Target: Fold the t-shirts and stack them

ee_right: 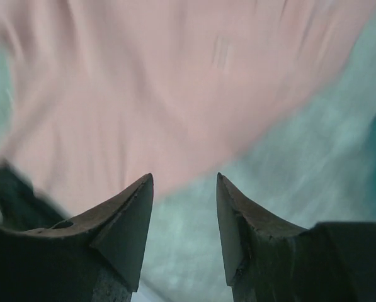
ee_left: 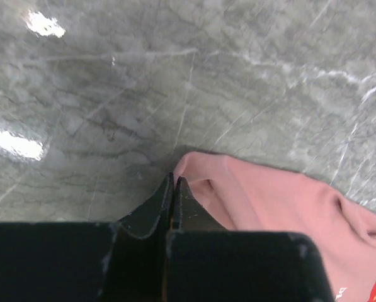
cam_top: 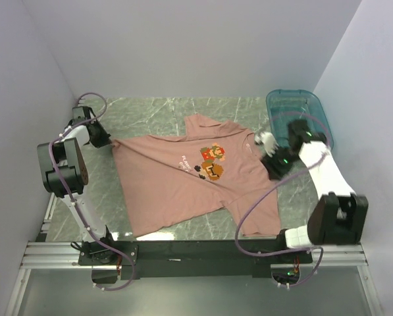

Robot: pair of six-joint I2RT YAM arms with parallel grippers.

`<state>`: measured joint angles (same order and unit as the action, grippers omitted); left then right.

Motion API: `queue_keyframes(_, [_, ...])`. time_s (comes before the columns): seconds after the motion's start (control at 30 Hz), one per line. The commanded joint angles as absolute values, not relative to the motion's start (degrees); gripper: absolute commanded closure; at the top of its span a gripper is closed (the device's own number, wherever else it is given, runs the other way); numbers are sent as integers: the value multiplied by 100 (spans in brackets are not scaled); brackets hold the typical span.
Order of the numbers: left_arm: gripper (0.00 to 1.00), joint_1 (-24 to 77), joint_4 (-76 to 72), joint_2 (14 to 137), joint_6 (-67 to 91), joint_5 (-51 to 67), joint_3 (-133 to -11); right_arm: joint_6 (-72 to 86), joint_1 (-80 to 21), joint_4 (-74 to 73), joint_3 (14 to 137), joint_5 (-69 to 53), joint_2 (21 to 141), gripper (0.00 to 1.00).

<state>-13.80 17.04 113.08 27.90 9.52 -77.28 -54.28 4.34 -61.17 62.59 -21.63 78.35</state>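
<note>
One t-shirt (cam_top: pixel 196 181) lies spread on a tabletop (cam_top: pixel 150 112), with two robot arms and one bin (cam_top: pixel 301 108) around it. The shirt fills the middle of the tabletop in the overhead view. Its collar points to about 3 o'clock and its hem to about 9 o'clock.

The left claw (cam_top: pixel 107 140) sits at 9 o'clock of the shirt. Its jaws are pressed together and pinch a corner of the hem, which is drawn out into a taut point. In the left wrist view the two dark fingertips (ee_left: pixel 174 189) meet with no gap right at the rounded cloth edge (ee_left: pixel 269 201), low over the stone (ee_left: pixel 175 75).

The right claw (cam_top: pixel 265 141) hovers at 3 o'clock of the shirt, over the collar end and just beside the bin. Its jaws stand partly apart with nothing between them. In the right wrist view the two dark, wedge-shaped fingers frame an open gap (ee_right: pixel 184 182), and the pink cloth (ee_right: pixel 175 82) beyond them is blurred.

The shirt is soft, matte, dusty salmon-pink cloth with short sleeves and shallow creases. One small blocky orange-brown cartoon print (cam_top: pixel 211 162) sits on the chest beside tiny white lettering. The tabletop is glossy grey-green stone with pale veins. The bin, at about 2 o'clock, is a translucent teal plastic tub with rounded corners.
</note>
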Motion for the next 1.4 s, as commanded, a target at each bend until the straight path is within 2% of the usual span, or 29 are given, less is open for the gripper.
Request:
queue_keyframes(0.0, [100, -1336, 1485, 10881, 2742, 1169, -7664, -4142, -464, -5312, 7502, -2944, 8848, 48])
queue_keyframes(0.1, [100, -1310, 1494, 10793, 2699, 1213, -7594, -2922, -1053, -4975, 9224, -2857, 10227, 48])
queue_keyframes(0.13, [100, -1310, 1520, 10749, 2681, 1213, -7576, -2770, -1359, -4983, 10255, -2491, 10613, 48])
queue_keyframes(0.23, [100, -1292, 1538, 10644, 2628, 1230, -7515, -2821, -1783, -5317, 11843, -1892, 12117, 46])
queue_keyframes(0.27, [100, -1283, 1538, 10617, 2611, 1222, -7506, -2847, -2010, -5326, 12709, -1489, 12720, 46])
queue_keyframes(0.33, [100, -1257, 1556, 10539, 2593, 1222, -7480, -3102, -2240, -5195, 13565, -961, 13234, 45])
queue_keyframes(0.4, [100, -1205, 1564, 10503, 2567, 1222, -7453, -3461, -2557, -4758, 13719, -239, 13683, 41])
queue_keyframes(0.57, [100, -1099, 1643, 10485, 2487, 1178, -7488, -3718, -2883, -3455, 13184, 404, 13842, 32])
queue_keyframes(0.73, [100, -1081, 1687, 10555, 2478, 1222, -7523, -3656, -2909, -3314, 13597, 492, 14264, 33])
queue_keyframes(1.0, [100, -1090, 1688, 10520, 2470, 1248, -7523, -3867, -2927, -2997, 13403, 624, 14563, 37])
queue_keyframes(1.07, [100, -1090, 1705, 10538, 2478, 1257, -7541, -3867, -2927, -2997, 13473, 571, 14607, 41])
queue_keyframes(1.37, [100, -1090, 1723, 10503, 2461, 1248, -7559, -3728, -2918, -3076, 13456, 150, 14476, 44])
